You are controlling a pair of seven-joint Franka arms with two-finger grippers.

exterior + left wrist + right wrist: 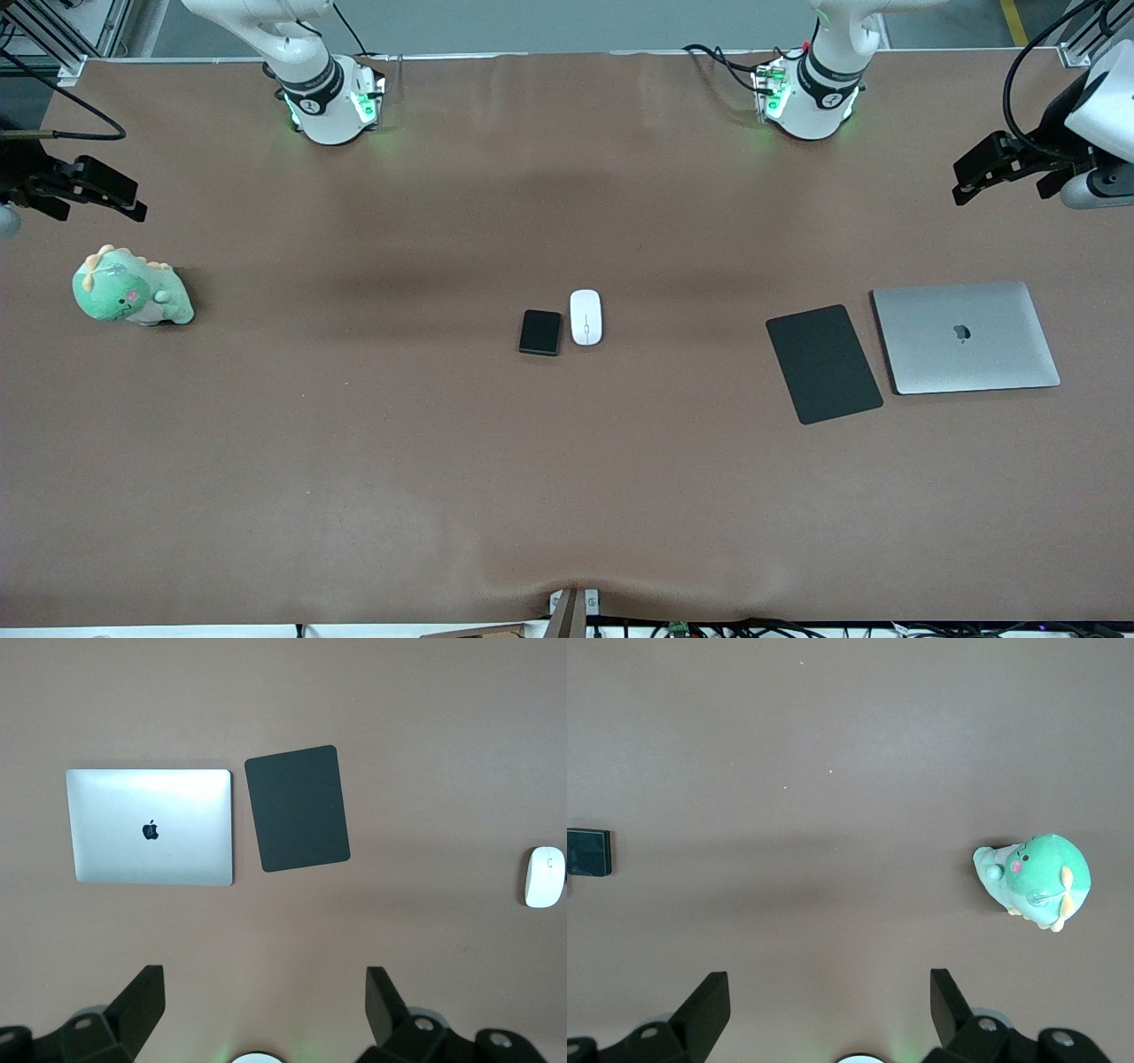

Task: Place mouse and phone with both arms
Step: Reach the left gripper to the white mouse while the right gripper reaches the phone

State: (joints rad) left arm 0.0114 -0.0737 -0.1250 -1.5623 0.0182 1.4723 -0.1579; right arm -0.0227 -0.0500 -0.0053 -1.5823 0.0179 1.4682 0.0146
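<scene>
The glossy white oval mouse (586,316) and the flat black rounded phone (540,332) lie side by side mid-surface. The left gripper (266,1005) and the right gripper (830,1007) hang high over opposite ends of the surface, fingers wide, empty.

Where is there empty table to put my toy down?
Bare table lies between the green dinosaur toy and the phone, and between the mouse and the mouse pad. It is crowded where the pad lies beside the laptop.
</scene>
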